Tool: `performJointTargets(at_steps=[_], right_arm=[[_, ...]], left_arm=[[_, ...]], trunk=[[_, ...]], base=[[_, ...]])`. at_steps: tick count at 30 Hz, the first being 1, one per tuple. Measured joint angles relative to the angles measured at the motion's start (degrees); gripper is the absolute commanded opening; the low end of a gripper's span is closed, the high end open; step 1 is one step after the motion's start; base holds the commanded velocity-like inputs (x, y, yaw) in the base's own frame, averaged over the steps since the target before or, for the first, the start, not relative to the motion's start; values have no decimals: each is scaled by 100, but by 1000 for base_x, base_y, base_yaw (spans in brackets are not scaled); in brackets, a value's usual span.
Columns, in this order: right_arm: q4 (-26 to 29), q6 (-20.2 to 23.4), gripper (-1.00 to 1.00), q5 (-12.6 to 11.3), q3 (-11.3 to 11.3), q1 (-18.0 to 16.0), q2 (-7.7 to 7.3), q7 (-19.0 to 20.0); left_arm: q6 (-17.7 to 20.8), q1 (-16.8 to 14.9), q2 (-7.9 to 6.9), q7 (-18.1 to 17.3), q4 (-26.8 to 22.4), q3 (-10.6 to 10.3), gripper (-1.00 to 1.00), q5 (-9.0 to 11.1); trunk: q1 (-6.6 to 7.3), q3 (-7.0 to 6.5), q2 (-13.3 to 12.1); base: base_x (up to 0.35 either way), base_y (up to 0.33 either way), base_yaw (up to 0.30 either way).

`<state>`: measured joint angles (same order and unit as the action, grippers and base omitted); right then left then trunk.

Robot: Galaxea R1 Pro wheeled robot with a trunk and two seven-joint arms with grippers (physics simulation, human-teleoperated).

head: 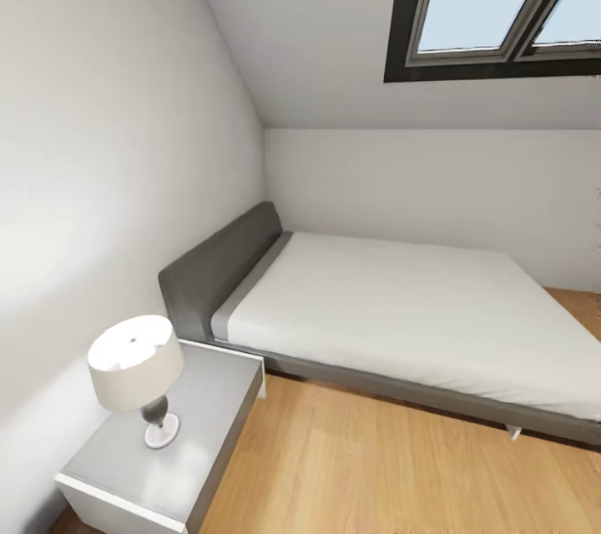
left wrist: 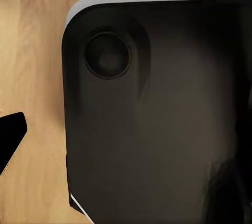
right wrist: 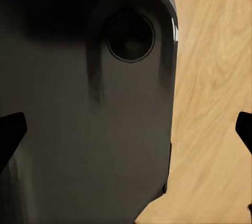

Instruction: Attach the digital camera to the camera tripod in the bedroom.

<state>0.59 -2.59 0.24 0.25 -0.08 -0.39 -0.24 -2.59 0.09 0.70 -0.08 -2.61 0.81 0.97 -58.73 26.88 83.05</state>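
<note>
Both arms hang low, wrist cameras looking down past the robot's dark base point(left wrist: 157, 129) at the wood plank floor point(left wrist: 31, 51). Left tool point(left wrist: 10, 140): one black fingertip shows, so how far open it is, I cannot tell. Right tool point(right wrist: 126, 135): two fingertips sit wide apart at opposite edges, holding nothing.

From the head, nearest is one white nightstand point(head: 192, 442) against the wall, carrying one lamp point(head: 138, 371) with a cream shade. Beyond it, one grey bed point(head: 401, 317) with a white mattress and dark headboard. Farthest, up in the sloped ceiling, one dark-framed skylight point(head: 501, 8) with two panes. This is the bedroom point(head: 376, 175).
</note>
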Motion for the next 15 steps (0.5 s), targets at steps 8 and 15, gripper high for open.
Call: performJointTargets(at_steps=[8,15], right_arm=[[1,-6,100,14,-1,0,2,0],[1,-2,100,16,-1,0,1,0]], left_arm=[[-1,3,0,0,1,1,100,50],[-1,3,-6,0,-1,-4,100,169]], trunk=[[0,0,0],[0,0,0]], base=[[0,0,-253],[0,0,-260]])
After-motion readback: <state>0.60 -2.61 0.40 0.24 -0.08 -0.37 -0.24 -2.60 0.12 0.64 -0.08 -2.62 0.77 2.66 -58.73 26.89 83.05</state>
